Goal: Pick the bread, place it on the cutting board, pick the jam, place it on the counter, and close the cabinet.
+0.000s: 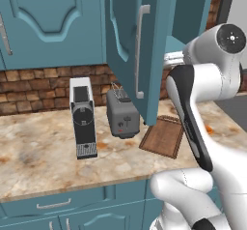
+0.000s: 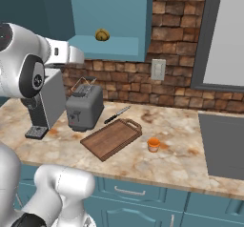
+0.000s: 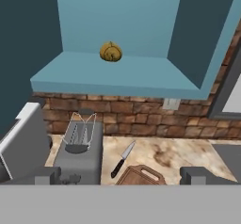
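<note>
The bread (image 2: 102,35), a small yellowish bun, rests on the shelf inside the open teal cabinet (image 2: 119,11); in the hand view the bread (image 3: 110,52) lies ahead, at the back of the shelf. My gripper (image 3: 123,176) is open, nothing between its fingers, and well short of the bun. The cabinet door (image 1: 126,40) hangs wide open, silver bar handle facing out. The dark-brown cutting board (image 2: 112,138) is bare on the counter (image 2: 176,161). The orange jam (image 2: 153,144) stands on the counter just right of the board.
A grey toaster (image 2: 85,107) and a coffee machine (image 1: 83,118) stand left of the board. A black-handled knife (image 2: 116,114) lies behind the board. A wall outlet (image 2: 158,69) is on the brick wall. A grey flat slab (image 2: 224,145) sits at the counter's right.
</note>
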